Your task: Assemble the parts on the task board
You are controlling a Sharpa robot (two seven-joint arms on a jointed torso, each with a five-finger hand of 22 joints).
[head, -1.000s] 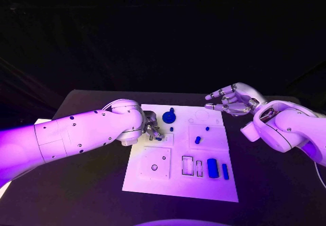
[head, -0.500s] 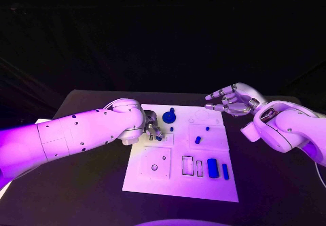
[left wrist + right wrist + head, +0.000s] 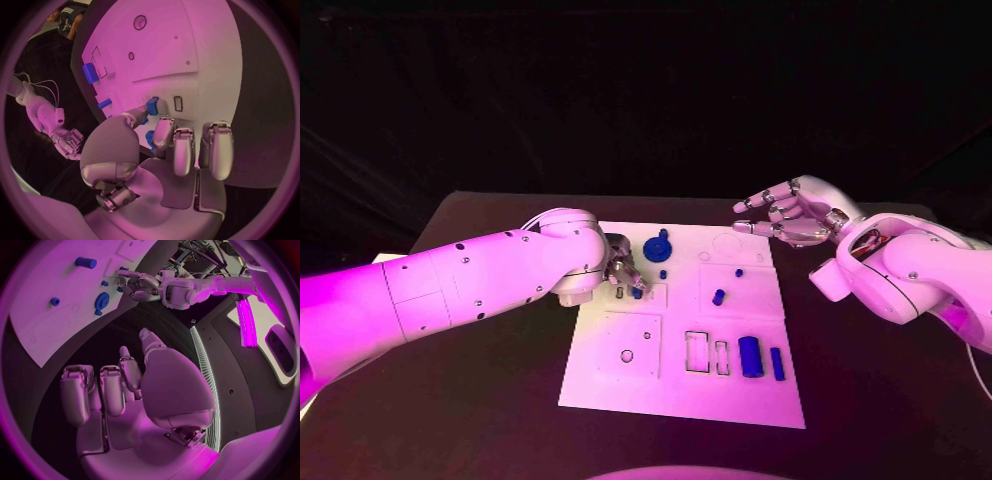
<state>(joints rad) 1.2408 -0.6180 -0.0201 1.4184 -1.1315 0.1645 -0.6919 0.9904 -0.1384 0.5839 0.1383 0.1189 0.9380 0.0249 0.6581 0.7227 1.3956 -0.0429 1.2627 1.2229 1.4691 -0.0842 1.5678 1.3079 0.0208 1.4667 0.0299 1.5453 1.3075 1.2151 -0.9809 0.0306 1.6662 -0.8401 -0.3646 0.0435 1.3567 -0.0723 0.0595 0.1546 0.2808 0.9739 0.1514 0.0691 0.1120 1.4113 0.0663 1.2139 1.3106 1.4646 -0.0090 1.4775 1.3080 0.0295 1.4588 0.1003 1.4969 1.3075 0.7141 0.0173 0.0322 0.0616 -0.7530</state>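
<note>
Left hand (image 3: 620,272) — we see it pinching a small blue part (image 3: 152,106) over the task board (image 3: 646,375) near its left edge; wrist view shows the grip | right hand (image 3: 790,215) nearly closed, holding nothing, off the board's far right corner | blue cylinder (image 3: 751,357) lying near the front edge.

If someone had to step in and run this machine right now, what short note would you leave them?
Left hand: down over the white task board's left edge, pinching a small blue peg between thumb and a finger, beside a small rectangular slot.
Right hand: raised off the board's far right corner, fingers curled, holding nothing.
On the board: a round blue disc part near the far edge, a short blue stub mid-board, a thick blue cylinder and a thin blue bar near the front right.
Done: cannot tell if any part is seated.
Left: place the peg, then the remaining pieces.
</note>
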